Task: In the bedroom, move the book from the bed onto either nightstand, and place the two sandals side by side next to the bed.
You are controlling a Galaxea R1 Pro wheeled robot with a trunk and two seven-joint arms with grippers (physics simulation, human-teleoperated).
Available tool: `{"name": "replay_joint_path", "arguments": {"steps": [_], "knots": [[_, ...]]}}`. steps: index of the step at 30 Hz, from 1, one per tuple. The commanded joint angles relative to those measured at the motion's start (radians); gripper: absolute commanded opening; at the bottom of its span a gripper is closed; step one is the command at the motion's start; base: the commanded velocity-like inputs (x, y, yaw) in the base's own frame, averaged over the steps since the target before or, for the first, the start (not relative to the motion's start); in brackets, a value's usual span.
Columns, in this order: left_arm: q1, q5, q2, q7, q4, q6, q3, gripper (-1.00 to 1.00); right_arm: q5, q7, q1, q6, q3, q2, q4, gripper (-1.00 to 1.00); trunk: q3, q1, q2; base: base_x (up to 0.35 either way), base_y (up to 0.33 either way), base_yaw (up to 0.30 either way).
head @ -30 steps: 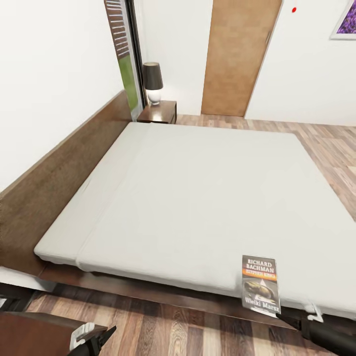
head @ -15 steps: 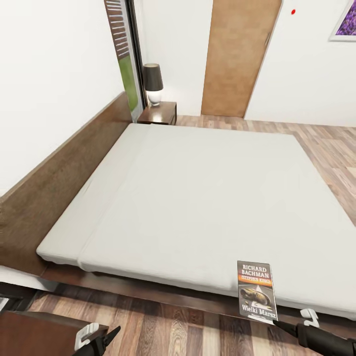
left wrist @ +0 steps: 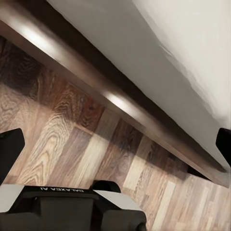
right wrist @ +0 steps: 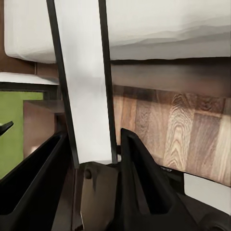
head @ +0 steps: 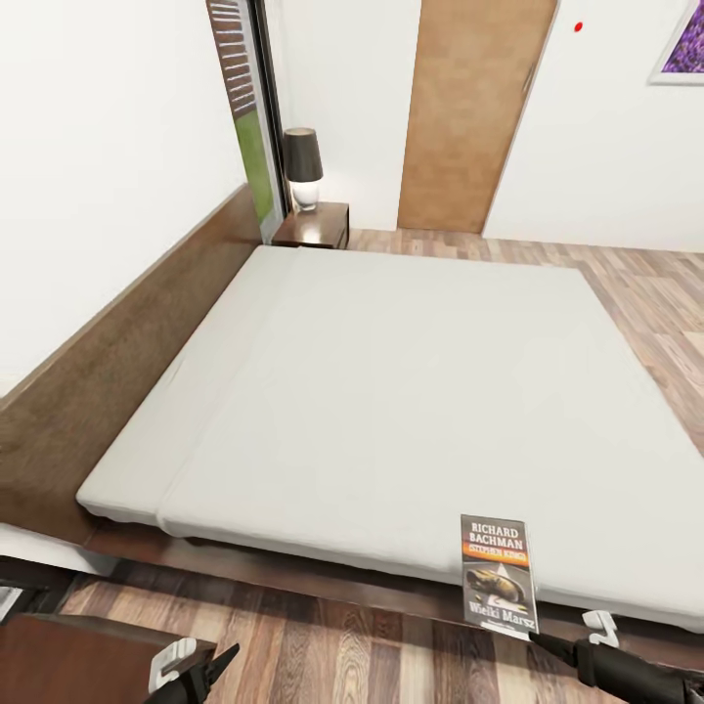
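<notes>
Head view: our right tool (head: 540, 640) pinches the book (head: 498, 574) upright beside the bed (head: 391, 391), the left tool (head: 205, 670) open, empty. Next we carry it to the nightstand (head: 315, 223).

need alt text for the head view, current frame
The right gripper holds the book upright by its lower edge at the near edge of the bed, cover facing the camera. Beyond the bare off-white mattress, a nightstand with a black-shaded lamp stands by a brown door. The left gripper hangs over wood floor.
</notes>
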State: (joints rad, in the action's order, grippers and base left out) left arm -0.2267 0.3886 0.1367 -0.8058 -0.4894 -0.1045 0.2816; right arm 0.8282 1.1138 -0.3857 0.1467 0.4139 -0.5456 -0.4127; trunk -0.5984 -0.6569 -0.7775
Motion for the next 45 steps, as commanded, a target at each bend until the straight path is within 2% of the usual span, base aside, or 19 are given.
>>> {"name": "replay_joint_path", "arguments": {"steps": [1, 18, 23, 26, 30, 45], "knots": [[0.000, 0.007, 0.000, -0.005, 0.000, -0.011, 0.002, 1.00, 0.009, 0.002, -0.001, 0.009, 0.004, 0.001, 0.000, -1.00, 0.002, 0.004, 0.006, 0.000, 0.000, 0.000], [0.000, 0.007, 0.000, -0.004, 0.000, -0.011, 0.002, 1.00, 0.009, -0.007, -0.001, 0.008, 0.005, 0.016, 0.003, -1.00, 0.056, 0.069, 0.125, 0.000, 0.000, 0.000], [0.000, 0.007, -0.005, -0.004, 0.000, -0.011, 0.002, 1.00, 0.010, -0.008, -0.001, 0.007, 0.005, 0.018, 0.071, -1.00, 0.071, 0.088, 0.160, 0.000, 0.000, 0.000], [0.000, 0.007, -0.010, -0.004, 0.000, -0.011, 0.002, 1.00, 0.009, -0.007, -0.001, 0.006, 0.003, 0.047, 0.120, -1.00, 0.081, 0.100, 0.181, 0.000, 0.000, 0.000], [0.000, 0.007, -0.011, -0.004, 0.000, -0.011, 0.002, 1.00, 0.009, -0.005, -0.001, 0.005, 0.003, 0.057, 0.132, -1.00, 0.093, 0.115, 0.209, 0.000, 0.000, 0.000], [0.000, 0.007, -0.012, -0.001, 0.000, -0.011, 0.002, 1.00, 0.009, -0.006, -0.001, 0.005, 0.003, 0.059, 0.134, -1.00, 0.140, 0.172, 0.314, 0.000, 0.000, 0.000]]}}
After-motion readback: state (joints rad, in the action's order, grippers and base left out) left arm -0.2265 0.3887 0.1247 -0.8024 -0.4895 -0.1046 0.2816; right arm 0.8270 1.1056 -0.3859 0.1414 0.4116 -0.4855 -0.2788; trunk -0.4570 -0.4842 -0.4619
